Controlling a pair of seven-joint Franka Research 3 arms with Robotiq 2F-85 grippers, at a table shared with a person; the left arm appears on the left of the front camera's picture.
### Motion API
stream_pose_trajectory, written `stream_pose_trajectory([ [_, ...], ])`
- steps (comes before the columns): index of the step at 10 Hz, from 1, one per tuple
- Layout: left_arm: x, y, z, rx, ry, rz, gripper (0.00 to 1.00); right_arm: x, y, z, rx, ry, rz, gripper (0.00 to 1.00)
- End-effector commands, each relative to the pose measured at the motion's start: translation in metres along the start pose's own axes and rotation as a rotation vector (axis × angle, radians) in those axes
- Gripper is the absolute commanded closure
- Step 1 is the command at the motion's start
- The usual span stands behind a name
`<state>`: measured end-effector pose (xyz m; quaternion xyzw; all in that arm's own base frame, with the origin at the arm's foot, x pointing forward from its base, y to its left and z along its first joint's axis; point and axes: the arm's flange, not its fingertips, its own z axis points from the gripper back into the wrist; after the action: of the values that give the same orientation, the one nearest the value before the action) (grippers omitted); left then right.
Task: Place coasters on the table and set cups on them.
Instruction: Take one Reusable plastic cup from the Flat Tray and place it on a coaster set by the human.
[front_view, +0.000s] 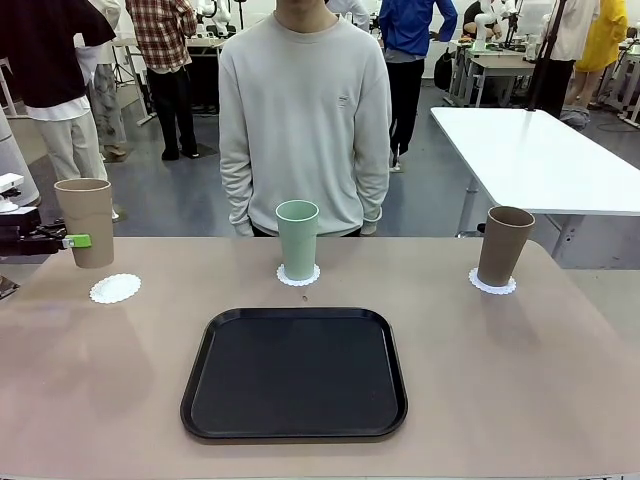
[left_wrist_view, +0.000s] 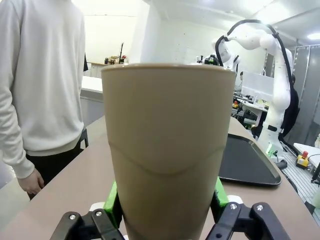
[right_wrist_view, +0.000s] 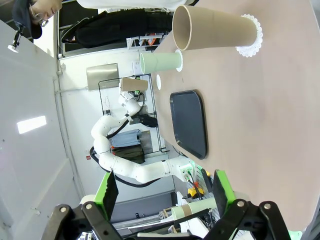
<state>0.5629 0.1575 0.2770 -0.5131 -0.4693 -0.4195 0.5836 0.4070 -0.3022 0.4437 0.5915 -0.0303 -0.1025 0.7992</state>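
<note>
Black tray lying near, centre. Just beyond on the left, bare coaster waiting on the table; left gripper clasping a tan cup, carrying it upright just above and behind that doily. Best to centre the base over the lace before lowering and letting go. Right gripper hanging spread, holding nothing. Farther: mint cup and second tan cup standing on their coasters.

Left hand: black linkage fingers with silver screws at the joints and bright green pads. Right hand: same black links, silver screws and green pads, set well apart. Person: pale grey long-sleeved sweatshirt with ribbed cuffs and a small chest mark, dark trousers.
</note>
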Motion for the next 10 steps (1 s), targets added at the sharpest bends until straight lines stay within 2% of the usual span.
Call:
stream_pose_trajectory([
  [1,0.017,-0.008,-0.010,0.073,0.023,-0.019,0.16,0.000,0.001,-0.001,0.005,-0.004,0.002,0.00],
  [2,0.000,0.000,0.000,0.000,0.000,0.000,0.16,0.000,0.001,-0.001,0.005,-0.004,0.002,0.00],
  [6,-0.002,0.001,-0.001,0.013,0.008,0.004,0.16,0.000,0.001,-0.001,0.005,-0.004,0.002,0.00],
  [8,-0.021,0.004,-0.016,-0.072,0.005,-0.073,0.16,0.000,0.001,-0.001,0.005,-0.004,0.002,0.00],
  [10,-0.044,0.013,-0.015,-0.112,-0.051,-0.117,0.16,0.000,0.001,-0.001,0.005,-0.004,0.002,0.00],
])
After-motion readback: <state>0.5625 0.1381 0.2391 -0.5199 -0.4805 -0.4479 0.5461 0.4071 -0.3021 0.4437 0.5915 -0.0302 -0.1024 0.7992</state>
